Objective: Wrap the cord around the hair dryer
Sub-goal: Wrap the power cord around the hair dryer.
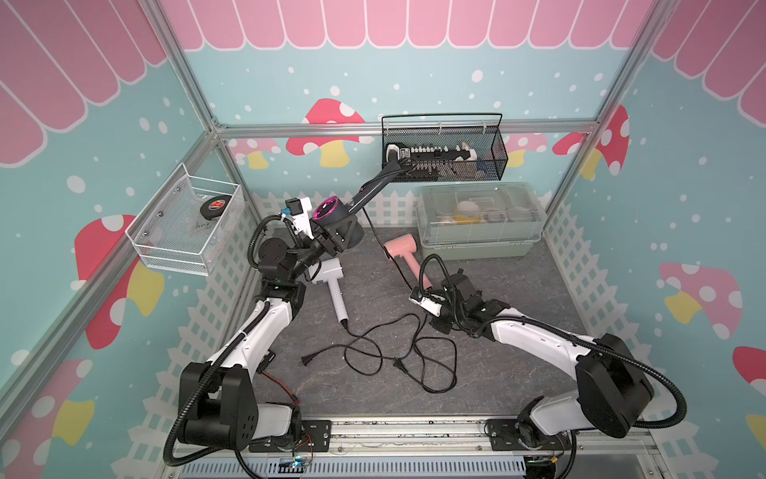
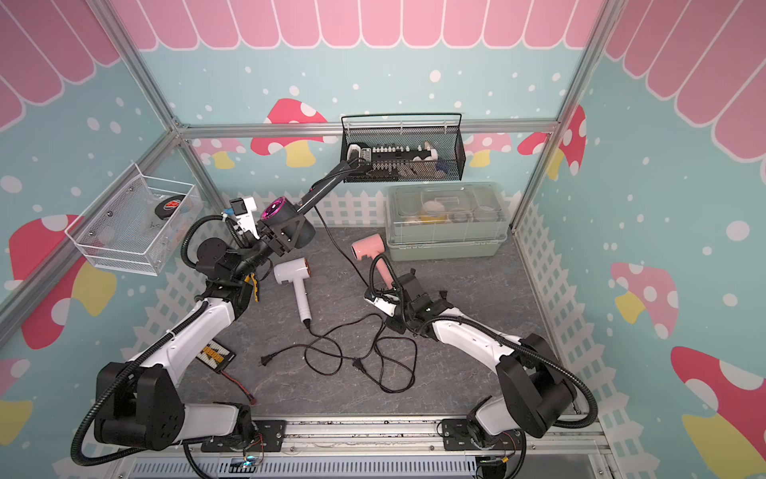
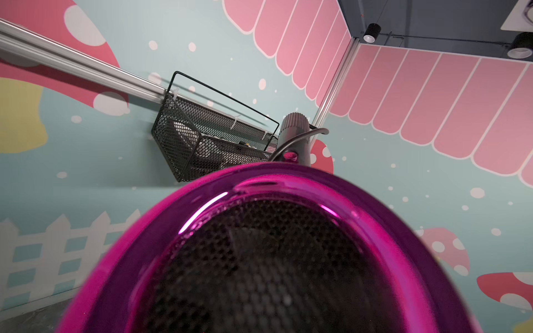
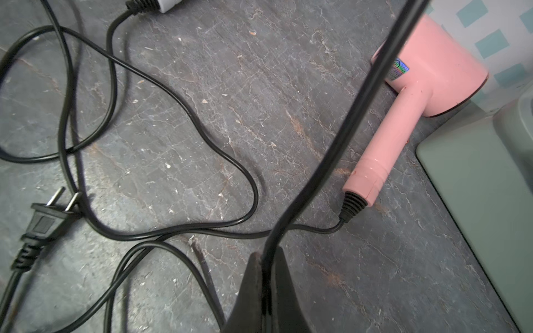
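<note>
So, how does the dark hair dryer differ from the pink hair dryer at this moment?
The dark hair dryer is held in the air by the left gripper; the pink hair dryer lies on the table. The dark dryer's cord is lifted, pinched in the shut right gripper; the pink dryer's cord lies loose on the table. Both cords are black, and neither is wrapped.

Box [image 1: 476,245] back right on table [image 1: 518,298]; basket [image 1: 494,162] above it on rear rail [image 1: 290,129]; cords [image 4: 202,229] tangled centre.
</note>
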`<move>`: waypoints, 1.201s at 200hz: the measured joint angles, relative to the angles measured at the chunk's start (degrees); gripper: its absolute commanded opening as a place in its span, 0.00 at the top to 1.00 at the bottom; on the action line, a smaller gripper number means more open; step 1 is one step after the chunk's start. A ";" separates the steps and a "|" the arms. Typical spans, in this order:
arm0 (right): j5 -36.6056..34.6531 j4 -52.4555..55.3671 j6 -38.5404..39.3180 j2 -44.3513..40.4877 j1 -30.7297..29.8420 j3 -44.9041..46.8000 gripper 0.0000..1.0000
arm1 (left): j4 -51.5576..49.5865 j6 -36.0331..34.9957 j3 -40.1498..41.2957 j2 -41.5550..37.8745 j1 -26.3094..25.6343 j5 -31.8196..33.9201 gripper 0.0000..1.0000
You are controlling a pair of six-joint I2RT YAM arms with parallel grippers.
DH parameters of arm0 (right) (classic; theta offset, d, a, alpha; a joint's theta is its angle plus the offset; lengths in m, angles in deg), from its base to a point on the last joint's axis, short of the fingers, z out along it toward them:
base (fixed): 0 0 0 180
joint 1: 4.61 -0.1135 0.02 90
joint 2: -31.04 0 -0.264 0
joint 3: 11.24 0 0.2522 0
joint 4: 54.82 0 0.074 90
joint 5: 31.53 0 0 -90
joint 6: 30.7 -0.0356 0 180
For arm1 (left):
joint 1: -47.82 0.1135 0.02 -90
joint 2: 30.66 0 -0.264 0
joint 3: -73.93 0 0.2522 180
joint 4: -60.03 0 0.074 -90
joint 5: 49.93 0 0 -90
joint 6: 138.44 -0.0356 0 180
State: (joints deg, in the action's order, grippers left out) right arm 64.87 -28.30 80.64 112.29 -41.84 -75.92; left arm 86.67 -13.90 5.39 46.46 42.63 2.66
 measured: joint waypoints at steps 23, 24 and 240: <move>-1.03 4.94 1.38 -3.76 -1.64 -2.29 1.00 | -6.56 -4.07 -0.90 -1.14 0.02 2.21 1.00; -1.03 5.05 1.40 -3.87 -1.70 -2.38 1.00 | -6.73 -4.20 -0.92 -1.18 0.04 2.29 1.00; -23.82 21.97 26.69 -11.30 -2.36 -37.29 1.00 | -59.06 -35.50 -9.86 -1.99 -21.05 7.69 1.00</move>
State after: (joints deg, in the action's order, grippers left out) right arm 41.04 -6.34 107.33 100.99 -44.20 -113.21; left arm 27.61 -49.39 -4.47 44.47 21.58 10.36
